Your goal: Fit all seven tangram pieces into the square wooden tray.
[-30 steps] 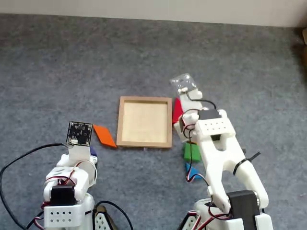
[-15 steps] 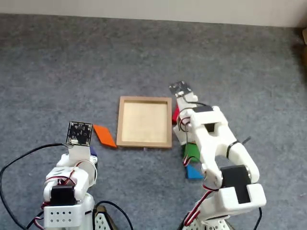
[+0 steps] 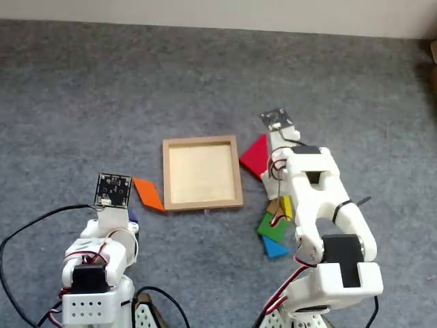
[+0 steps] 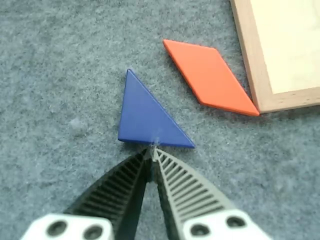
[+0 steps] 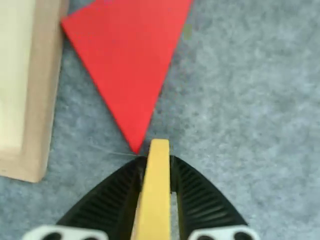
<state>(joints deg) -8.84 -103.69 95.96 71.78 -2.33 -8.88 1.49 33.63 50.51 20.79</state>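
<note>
Yellow piece (image 5: pixel 158 200) sits, apparently edgewise, in right pincer (image 5: pixel 158 161).

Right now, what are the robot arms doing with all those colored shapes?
They are working on a tangram puzzle. The right fingers are pinching a yellow piece, just by the tip of the red triangle, which lies beside the wooden tray. The left fingers are shut with nothing between them, their tips at the edge of a blue triangle. An orange piece lies nearby, beside the tray. No piece is in the tray yet.
</note>
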